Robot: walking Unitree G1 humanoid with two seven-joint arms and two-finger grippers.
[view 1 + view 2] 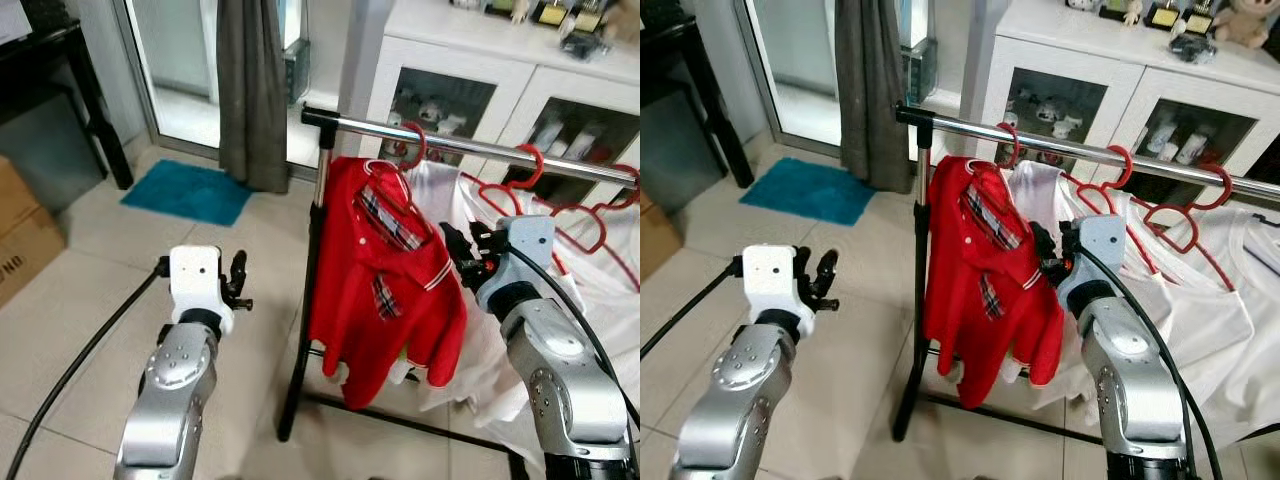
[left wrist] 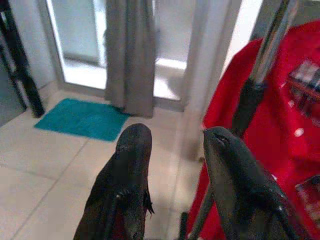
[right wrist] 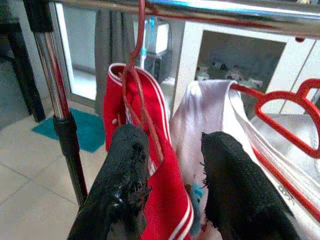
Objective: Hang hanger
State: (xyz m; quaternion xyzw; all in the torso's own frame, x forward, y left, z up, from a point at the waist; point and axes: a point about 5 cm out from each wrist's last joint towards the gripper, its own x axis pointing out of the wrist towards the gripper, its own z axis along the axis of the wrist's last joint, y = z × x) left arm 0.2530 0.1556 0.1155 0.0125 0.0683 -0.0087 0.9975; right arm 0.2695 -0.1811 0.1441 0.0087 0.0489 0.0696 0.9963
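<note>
With red shirt [image 1: 385,290] hooked on rail [image 1: 480,147], seems done: right gripper [image 3: 167,185] parted, empty; left gripper [image 2: 172,175] parted, idle. Next, withdraw right.

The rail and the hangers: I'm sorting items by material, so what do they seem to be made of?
The rail looks like polished metal, probably chromed steel: silvery with bright reflections. The red hangers look like plastic or plastic-coated wire: thin, uniformly red, slightly glossy; I can't tell which. The red shirt looks like soft knit fabric, matte and draping.
</note>
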